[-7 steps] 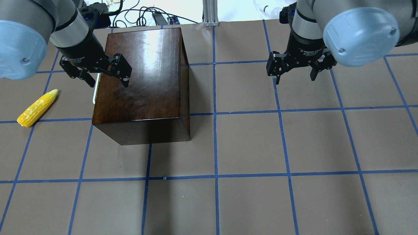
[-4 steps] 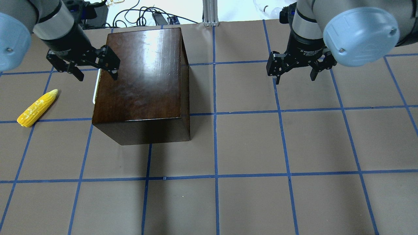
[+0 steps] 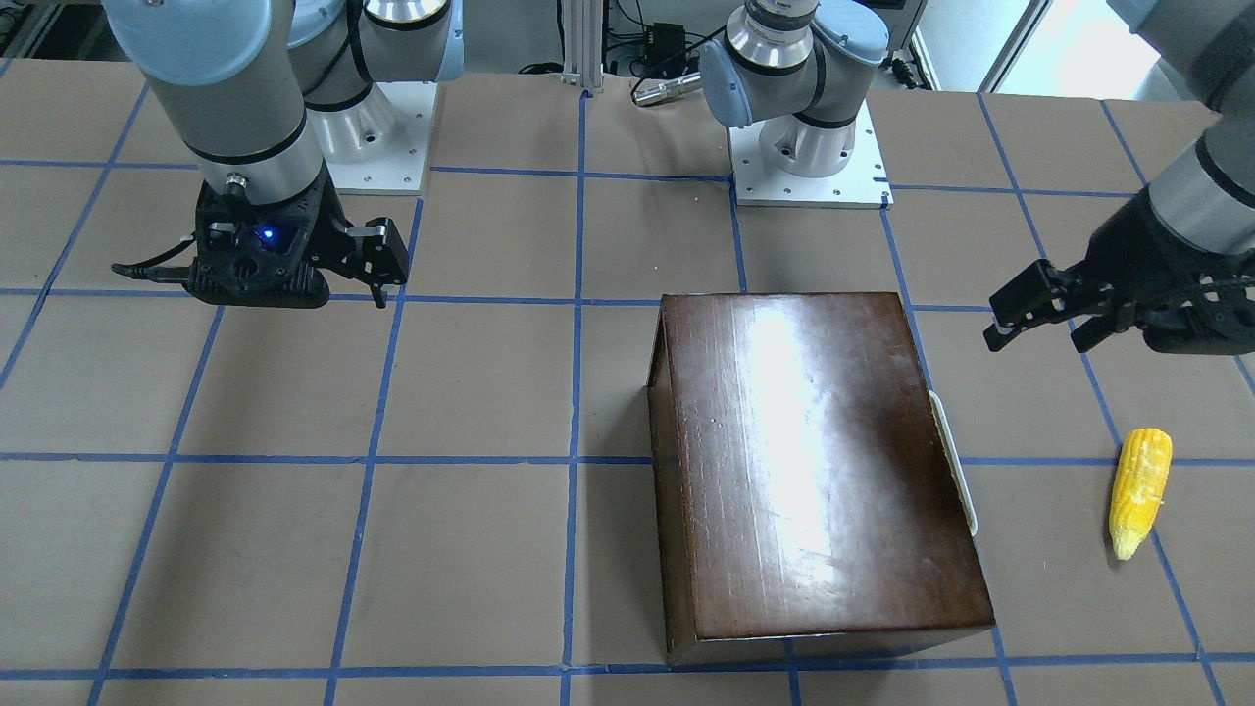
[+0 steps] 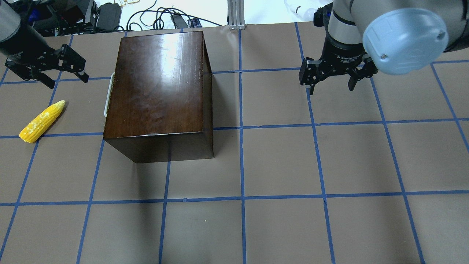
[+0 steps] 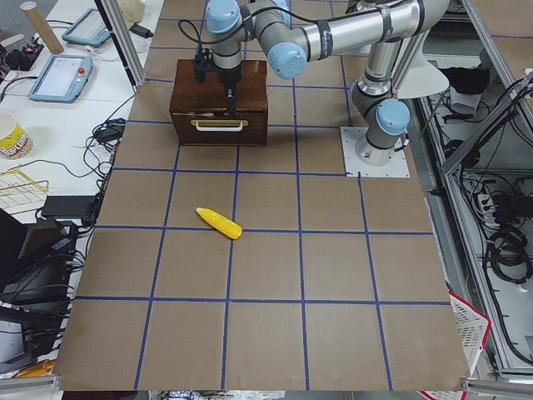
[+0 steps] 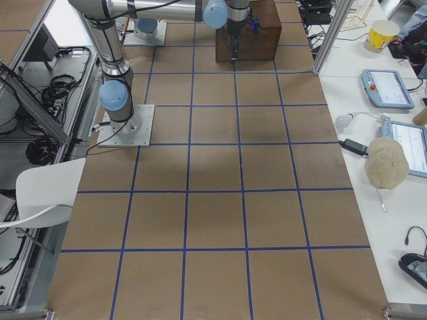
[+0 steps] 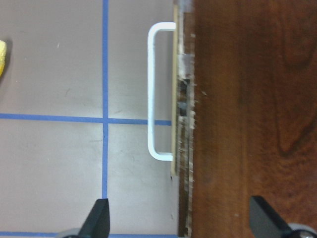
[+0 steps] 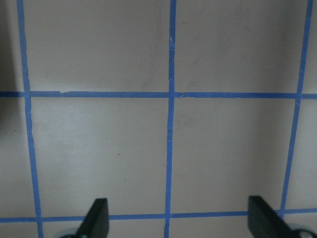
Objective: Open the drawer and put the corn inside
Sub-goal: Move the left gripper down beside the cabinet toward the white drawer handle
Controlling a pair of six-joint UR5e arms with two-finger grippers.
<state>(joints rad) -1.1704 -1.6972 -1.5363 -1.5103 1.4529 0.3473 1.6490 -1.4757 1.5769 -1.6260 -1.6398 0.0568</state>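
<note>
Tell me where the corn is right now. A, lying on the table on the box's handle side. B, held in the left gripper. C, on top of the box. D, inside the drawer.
A: the corn lies on the table, apart from the box, on the side with the handle, and the left gripper is open and empty.
</note>
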